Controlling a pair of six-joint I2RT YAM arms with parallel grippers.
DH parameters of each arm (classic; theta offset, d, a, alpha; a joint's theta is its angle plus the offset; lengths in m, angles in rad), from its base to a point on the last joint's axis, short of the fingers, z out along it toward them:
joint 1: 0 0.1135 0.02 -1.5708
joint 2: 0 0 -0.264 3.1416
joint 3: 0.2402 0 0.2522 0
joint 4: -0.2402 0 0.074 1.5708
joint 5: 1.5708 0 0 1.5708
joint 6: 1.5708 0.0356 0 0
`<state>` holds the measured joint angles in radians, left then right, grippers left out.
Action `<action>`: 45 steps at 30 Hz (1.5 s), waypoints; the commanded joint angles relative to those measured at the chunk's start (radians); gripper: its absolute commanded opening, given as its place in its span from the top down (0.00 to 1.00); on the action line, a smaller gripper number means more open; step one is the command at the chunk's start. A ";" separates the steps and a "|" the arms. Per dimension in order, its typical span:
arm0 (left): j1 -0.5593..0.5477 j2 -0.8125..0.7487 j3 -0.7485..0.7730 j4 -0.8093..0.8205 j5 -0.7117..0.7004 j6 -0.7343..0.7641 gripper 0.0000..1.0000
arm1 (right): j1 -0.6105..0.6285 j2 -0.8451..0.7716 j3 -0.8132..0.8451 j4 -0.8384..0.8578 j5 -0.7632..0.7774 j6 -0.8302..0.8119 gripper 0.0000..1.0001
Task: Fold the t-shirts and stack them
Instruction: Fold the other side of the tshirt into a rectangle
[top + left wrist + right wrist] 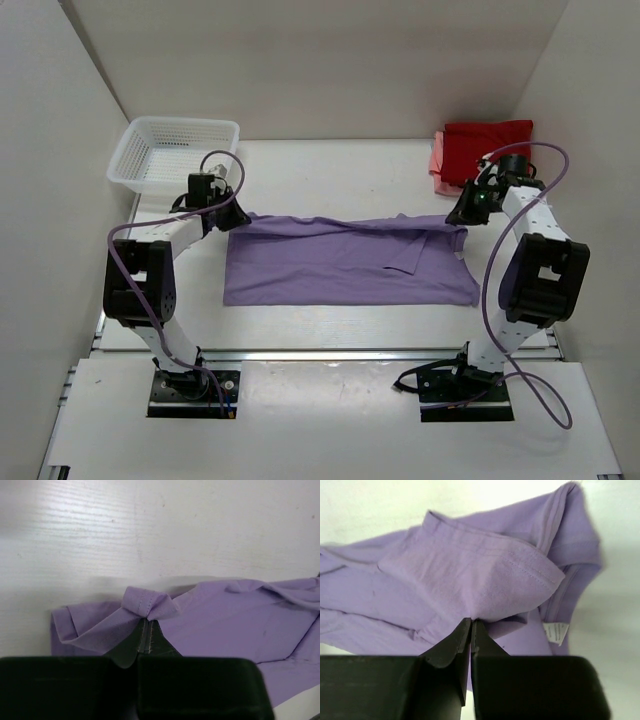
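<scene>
The lavender t-shirt (340,262) lies spread across the middle of the table, its far edge folded over. My left gripper (232,213) is shut on the shirt's far left corner; the pinched hem (148,603) bunches at the fingertips in the left wrist view. My right gripper (459,215) is shut on the far right corner, with a fold of cloth (485,580) rising over the closed tips. A white label (556,631) shows beside it. The bright red t-shirt (486,147) lies on the salmon pink t-shirt (438,165) at the back right.
A white lattice basket (172,151) stands at the back left, just behind my left wrist. White walls close the table on the left, back and right. The red and pink pile lies right behind my right wrist.
</scene>
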<state>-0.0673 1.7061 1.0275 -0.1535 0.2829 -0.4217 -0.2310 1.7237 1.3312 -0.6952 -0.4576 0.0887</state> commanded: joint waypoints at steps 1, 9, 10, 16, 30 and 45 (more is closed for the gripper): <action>0.014 -0.020 0.036 0.091 0.059 -0.034 1.00 | -0.027 -0.062 0.016 0.098 -0.046 -0.012 1.00; 0.043 -0.071 -0.056 0.181 0.128 -0.081 1.00 | -0.034 -0.148 -0.113 0.122 -0.058 -0.037 1.00; 0.044 -0.088 -0.076 0.198 0.125 -0.083 1.00 | -0.036 -0.153 -0.130 0.125 -0.072 -0.037 0.99; 0.064 -0.138 -0.170 0.288 0.171 -0.127 1.00 | -0.028 -0.207 -0.179 0.132 -0.058 -0.041 1.00; 0.066 -0.214 -0.323 0.430 0.211 -0.173 0.96 | -0.039 -0.323 -0.297 0.143 -0.019 -0.041 1.00; 0.107 -0.270 -0.388 0.430 0.185 -0.167 0.98 | -0.037 -0.431 -0.397 0.135 0.105 -0.036 1.00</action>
<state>0.0299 1.4960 0.6559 0.2497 0.4644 -0.5941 -0.2626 1.3361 0.9401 -0.5804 -0.4076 0.0559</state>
